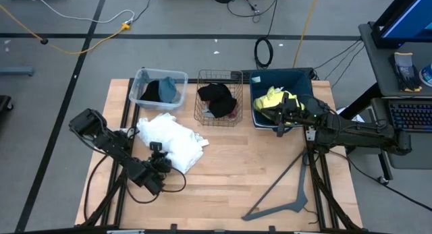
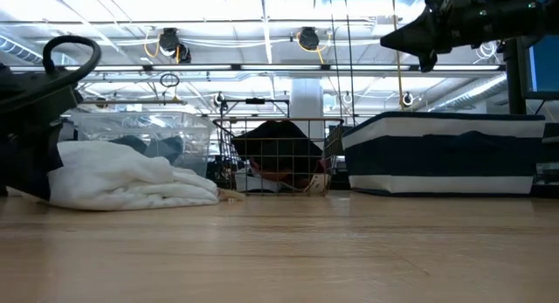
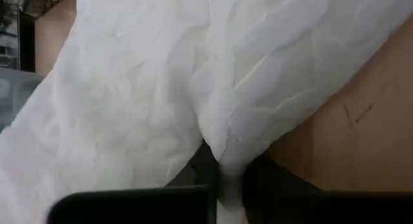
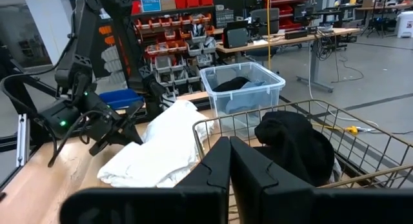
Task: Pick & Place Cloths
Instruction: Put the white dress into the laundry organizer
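Observation:
A white cloth [image 1: 172, 139] lies bunched on the table's left half, also seen in the low view [image 2: 131, 176]. My left gripper [image 1: 160, 155] is at its near edge, shut on the white cloth [image 3: 161, 75]. A clear bin [image 1: 158, 89] holds black and blue-grey cloths. A wire basket [image 1: 219, 99] holds a black cloth [image 4: 293, 143]. A yellow cloth [image 1: 273, 99] lies in the dark blue bin [image 1: 297, 79]. My right gripper [image 1: 280, 125] hangs shut and empty above that bin's near side, high over the table [image 2: 419, 37]. My left gripper [image 3: 226, 179] pinches a raised fold at the white cloth's near edge [image 3: 226, 150] between its two fingers, coming in low from the table's near left side. How many layers it has, I cannot tell. The rest of the cloth lies slack on the table.
A grey V-shaped bar [image 1: 283, 193] lies on the table's near right part. The three containers stand in a row along the far edge. Bare wood [image 1: 223, 166] lies between the white cloth and the bar. Shelves and workbenches stand beyond the table.

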Available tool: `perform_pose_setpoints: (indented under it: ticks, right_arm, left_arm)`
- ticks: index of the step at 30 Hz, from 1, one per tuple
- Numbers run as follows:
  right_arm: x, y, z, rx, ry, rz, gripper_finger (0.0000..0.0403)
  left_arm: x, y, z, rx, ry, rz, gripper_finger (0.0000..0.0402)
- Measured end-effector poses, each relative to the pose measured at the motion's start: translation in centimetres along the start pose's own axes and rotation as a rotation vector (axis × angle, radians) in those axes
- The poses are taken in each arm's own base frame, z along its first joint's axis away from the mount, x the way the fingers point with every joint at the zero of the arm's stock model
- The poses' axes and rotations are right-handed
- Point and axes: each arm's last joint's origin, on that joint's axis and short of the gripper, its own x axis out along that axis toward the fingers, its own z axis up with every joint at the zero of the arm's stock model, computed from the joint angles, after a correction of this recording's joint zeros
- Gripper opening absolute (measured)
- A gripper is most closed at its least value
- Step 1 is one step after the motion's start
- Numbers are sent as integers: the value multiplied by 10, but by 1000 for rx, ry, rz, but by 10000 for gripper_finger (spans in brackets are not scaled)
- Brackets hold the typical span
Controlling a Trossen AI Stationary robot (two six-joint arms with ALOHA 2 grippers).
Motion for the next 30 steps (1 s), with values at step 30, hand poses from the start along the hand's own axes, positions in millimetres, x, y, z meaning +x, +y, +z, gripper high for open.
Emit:
perform_pose_setpoints:
  ticks: [30]
  right_arm:
    - [-6,49,18,-43,-198,605,0]
  left_arm:
    - [-134,55,117,-309,-603,-289,10]
